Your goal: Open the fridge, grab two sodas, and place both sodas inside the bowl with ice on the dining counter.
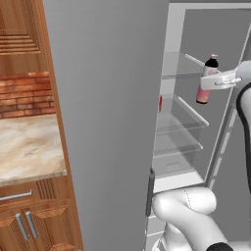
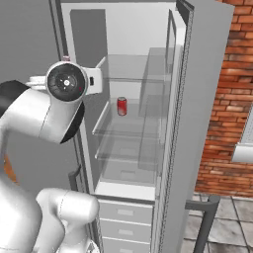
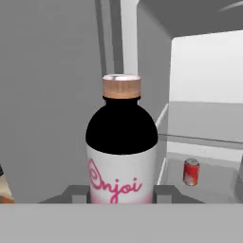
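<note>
1. Closest to the hand camera, a bottle (image 3: 121, 152) with a dark top, copper cap and white label in pink script stands upright between the gripper (image 3: 121, 195) jaws, which are clamped on it.
2. From the left base camera, the gripper (image 1: 210, 82) holds the bottle (image 1: 207, 81) in front of the open fridge (image 1: 196, 29).
3. One red soda can (image 2: 121, 106) stands far back on a glass shelf (image 2: 129, 129).
4. Right of the fridge runs a brick wall (image 2: 232, 99).
</note>
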You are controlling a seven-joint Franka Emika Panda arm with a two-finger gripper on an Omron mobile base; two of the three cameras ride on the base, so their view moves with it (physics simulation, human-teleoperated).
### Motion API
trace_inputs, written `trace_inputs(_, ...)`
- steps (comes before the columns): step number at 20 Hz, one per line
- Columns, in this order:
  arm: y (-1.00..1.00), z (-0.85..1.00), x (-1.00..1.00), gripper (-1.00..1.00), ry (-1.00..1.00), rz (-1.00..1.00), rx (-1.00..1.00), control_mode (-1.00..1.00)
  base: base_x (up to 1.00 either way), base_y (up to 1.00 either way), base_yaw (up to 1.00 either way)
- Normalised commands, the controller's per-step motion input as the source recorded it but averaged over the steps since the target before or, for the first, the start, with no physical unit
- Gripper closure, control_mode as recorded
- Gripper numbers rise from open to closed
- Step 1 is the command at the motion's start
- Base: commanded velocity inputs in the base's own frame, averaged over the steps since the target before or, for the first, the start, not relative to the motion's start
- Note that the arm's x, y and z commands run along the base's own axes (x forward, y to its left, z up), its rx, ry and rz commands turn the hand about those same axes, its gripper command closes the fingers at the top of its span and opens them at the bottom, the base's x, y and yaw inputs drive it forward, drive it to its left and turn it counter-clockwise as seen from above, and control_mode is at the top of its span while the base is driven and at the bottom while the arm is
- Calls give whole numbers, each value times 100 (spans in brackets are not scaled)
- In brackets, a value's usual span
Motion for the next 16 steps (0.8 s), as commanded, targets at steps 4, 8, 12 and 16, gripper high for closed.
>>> trace_inputs(4, 57, -21, -77, 100, 6, -4, -1, -100, 0, 0, 0)
trace_inputs(8, 63, -40, -62, 100, 7, 0, -6, -100, 0, 0, 0)
trace_inputs(12, 45, -38, -67, 100, 1, 0, -5, -100, 0, 0, 0)
trace_inputs(16, 37, -21, -47, 100, 0, 4, -5, 100, -15, 16, 4)
